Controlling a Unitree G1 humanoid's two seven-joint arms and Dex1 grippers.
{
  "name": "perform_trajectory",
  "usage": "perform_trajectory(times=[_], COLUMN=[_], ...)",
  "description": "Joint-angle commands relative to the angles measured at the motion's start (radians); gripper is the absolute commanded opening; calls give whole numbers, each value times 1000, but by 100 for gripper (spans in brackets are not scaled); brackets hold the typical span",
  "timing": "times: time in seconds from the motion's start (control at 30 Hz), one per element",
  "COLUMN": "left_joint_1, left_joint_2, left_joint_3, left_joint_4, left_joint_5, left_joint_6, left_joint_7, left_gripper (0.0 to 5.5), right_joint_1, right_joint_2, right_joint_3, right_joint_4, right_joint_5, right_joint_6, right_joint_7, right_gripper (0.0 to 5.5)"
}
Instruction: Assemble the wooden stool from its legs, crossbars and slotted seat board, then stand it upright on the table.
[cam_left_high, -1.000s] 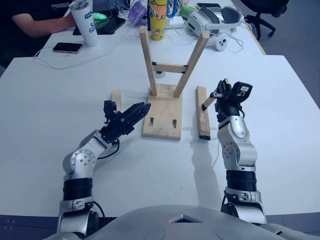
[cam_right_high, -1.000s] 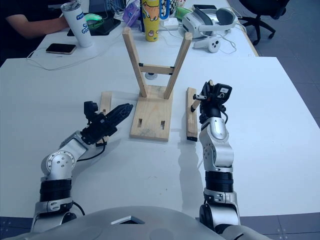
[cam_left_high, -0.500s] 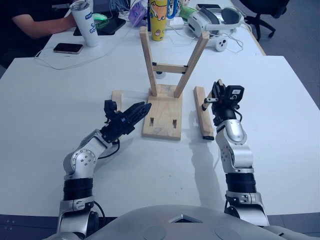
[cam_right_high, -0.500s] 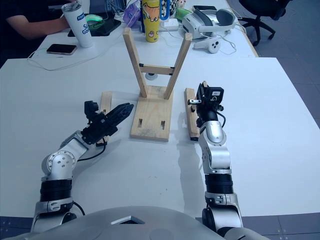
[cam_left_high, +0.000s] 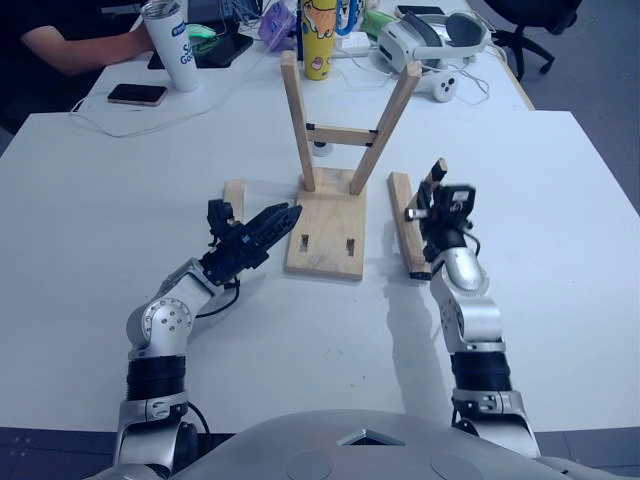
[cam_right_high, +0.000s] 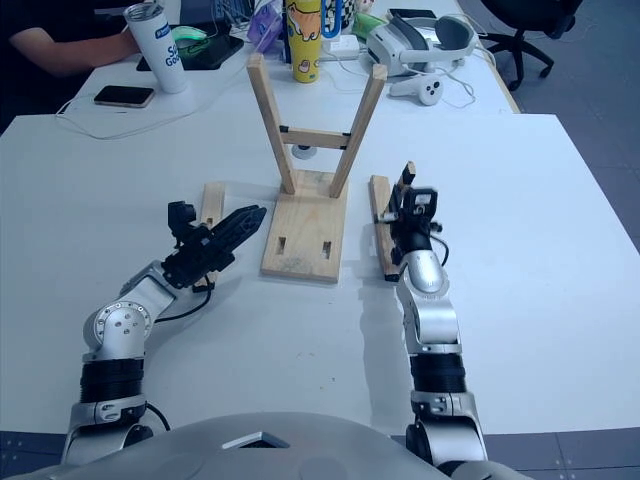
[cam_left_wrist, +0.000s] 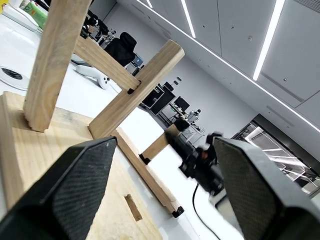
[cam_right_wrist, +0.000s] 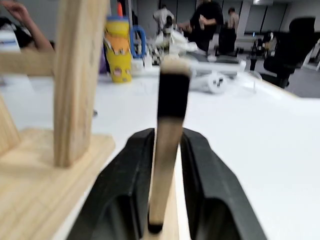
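The slotted seat board (cam_left_high: 325, 238) lies flat on the white table (cam_left_high: 120, 190), and two upright legs (cam_left_high: 297, 120) stand in it, joined by a fixed crossbar (cam_left_high: 338, 135). The left gripper (cam_left_high: 283, 217) is just beside the board's left edge, its fingers spread wide around nothing. The right gripper (cam_right_wrist: 167, 140) is closed on a crossbar fitted into the loose leg (cam_left_high: 405, 235) lying to the right of the board.
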Motion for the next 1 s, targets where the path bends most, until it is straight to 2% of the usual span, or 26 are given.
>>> perform_trajectory(times=[0.03, 0.07, 0.3, 0.47, 0.57, 0.83, 1.0], left_joint_1=[-4, -4, 16, 56, 63, 51, 18], left_joint_2=[2, 2, -5, -4, -13, -21, -22], left_joint_3=[6, 7, -4, -27, -30, -22, -12], left_joint_4=[8, 8, 6, -4, -7, -2, 15], left_joint_5=[6, 6, 11, 10, 11, 10, 6], left_joint_6=[-1, -1, -9, 0, -9, -25, -24], left_joint_7=[5, 6, -9, -35, -32, -24, -14], left_gripper=[357, 357, 357, 357, 357, 357, 357], right_joint_1=[-34, -35, -96, -243, -340, -545, -499], right_joint_2=[3, 3, -11, 1, -19, -63, -14], right_joint_3=[-4, -5, -34, -72, -98, -141, -137], right_joint_4=[-67, -74, -179, -308, -306, -111, 41], right_joint_5=[-5, -7, 35, 82, 102, 91, 106], right_joint_6=[21, 24, 87, 197, 229, 157, 154], right_joint_7=[1, 0, 21, -14, -8, 14, 18], right_gripper=[157, 171, 171, 171, 132, 7, 1])
